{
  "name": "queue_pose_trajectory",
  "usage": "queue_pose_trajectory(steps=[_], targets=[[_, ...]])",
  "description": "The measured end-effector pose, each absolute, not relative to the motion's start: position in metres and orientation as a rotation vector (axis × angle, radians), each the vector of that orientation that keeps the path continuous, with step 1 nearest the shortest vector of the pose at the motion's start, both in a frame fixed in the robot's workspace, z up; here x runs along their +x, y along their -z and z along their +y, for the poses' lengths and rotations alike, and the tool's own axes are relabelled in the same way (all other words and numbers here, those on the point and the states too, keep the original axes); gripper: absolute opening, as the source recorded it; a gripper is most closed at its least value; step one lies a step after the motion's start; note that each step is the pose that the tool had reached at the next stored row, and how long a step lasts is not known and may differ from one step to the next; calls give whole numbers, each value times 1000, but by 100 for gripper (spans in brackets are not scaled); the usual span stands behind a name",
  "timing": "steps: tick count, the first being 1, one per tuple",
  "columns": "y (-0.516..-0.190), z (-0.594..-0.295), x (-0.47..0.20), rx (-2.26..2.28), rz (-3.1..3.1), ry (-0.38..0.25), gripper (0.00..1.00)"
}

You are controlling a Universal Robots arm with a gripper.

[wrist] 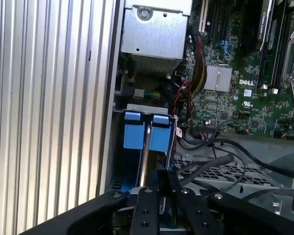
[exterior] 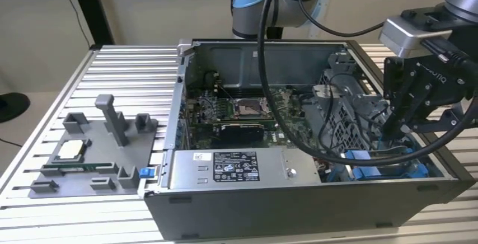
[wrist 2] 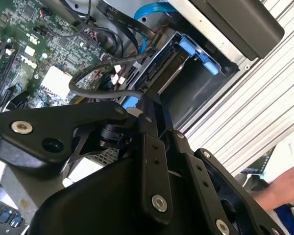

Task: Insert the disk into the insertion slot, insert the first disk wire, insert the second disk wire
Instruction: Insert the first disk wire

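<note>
Since the disk [wrist: 137, 138] must slide edge-on into the slot [wrist: 142, 106], the end effector [wrist: 154, 181] seemingly stands clamped on its upper edge.

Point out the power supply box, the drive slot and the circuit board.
power supply box [exterior: 234, 167]: exterior view, on its label.
drive slot [wrist 2: 200, 90]: second wrist view, inner wall.
circuit board [wrist: 225, 110]: first wrist view, green surface.

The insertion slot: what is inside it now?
Inside the insertion slot the disk is seen edge-on, with its blue frame on both sides. The gripper covers its near end, and the slot's floor cannot be seen.
</note>
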State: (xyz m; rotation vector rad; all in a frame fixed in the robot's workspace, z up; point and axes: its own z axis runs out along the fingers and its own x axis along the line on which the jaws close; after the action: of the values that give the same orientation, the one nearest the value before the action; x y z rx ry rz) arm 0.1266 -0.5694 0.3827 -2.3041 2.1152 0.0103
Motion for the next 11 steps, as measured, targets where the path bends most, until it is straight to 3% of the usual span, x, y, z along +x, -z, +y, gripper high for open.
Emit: queue_pose_trajectory(steps=[11], targets=[[-373, -569, 134, -2285, 2169, -48, 0]])
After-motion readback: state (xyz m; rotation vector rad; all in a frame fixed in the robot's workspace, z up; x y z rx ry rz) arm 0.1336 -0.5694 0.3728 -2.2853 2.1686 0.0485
